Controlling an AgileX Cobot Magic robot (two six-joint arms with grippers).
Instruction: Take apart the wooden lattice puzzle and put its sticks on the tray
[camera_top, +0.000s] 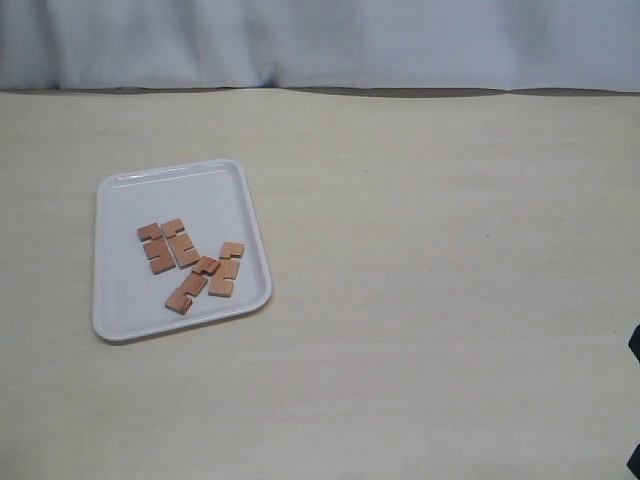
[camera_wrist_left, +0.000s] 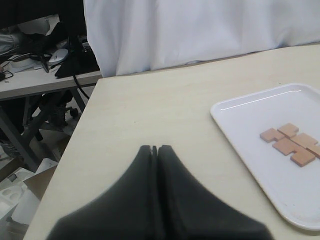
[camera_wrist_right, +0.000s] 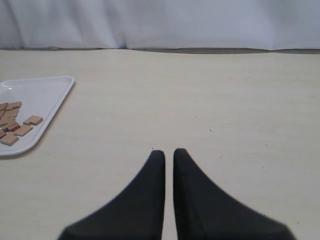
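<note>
The tray (camera_wrist_left: 250, 107) is cut by the edge in both wrist views, so the sticks (camera_wrist_left: 289, 145) show only partly. A dark part (camera_top: 635, 345) at the exterior view's edge cannot be identified.

We are looking at the tray (camera_top: 170, 168) on the left of the exterior view, and it is showing smooth, glossy white plastic, with its rim catching the light. The sticks (camera_top: 190, 262) on it are reading as matt reddish-brown wood. The table (camera_top: 450, 300) is appearing pale cream and matt, with faint streaks like grain. Along the top edge, white cloth (camera_top: 320, 40) is falling in soft folds. The left gripper (camera_wrist_left: 156, 149) and the right gripper (camera_wrist_right: 168, 152) are showing matt black surfaces.
</note>
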